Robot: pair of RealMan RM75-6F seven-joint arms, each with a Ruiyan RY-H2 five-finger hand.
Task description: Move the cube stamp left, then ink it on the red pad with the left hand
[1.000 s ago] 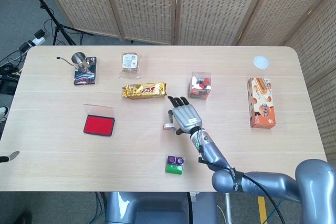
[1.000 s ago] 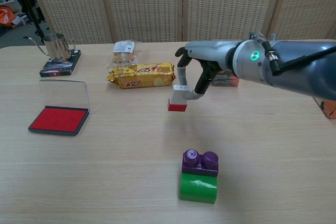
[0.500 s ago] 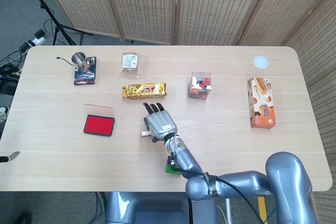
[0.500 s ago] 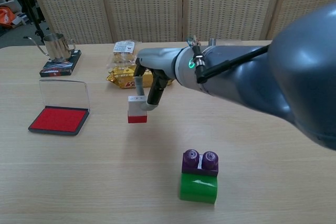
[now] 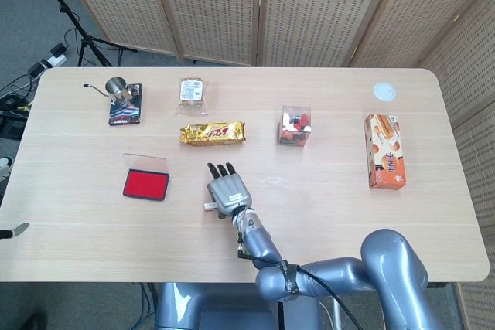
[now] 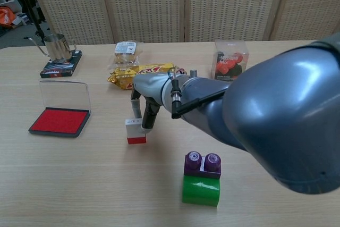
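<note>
- The right hand (image 6: 144, 111) pinches the cube stamp (image 6: 135, 131), right of the red pad (image 6: 59, 121).
- Left hand barely seen, at the head view's left edge.
- A purple-green block (image 6: 202, 185) sits nearer; a gold snack pack (image 6: 139, 74) lies farther.

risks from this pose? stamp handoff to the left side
1. The right hand pinches the cube stamp only near its top; it may tip on release.
2. The big right arm fills the chest view, so it may block the approach.
3. The red pad has its clear lid standing upright, which a reaching hand might knock.
</note>
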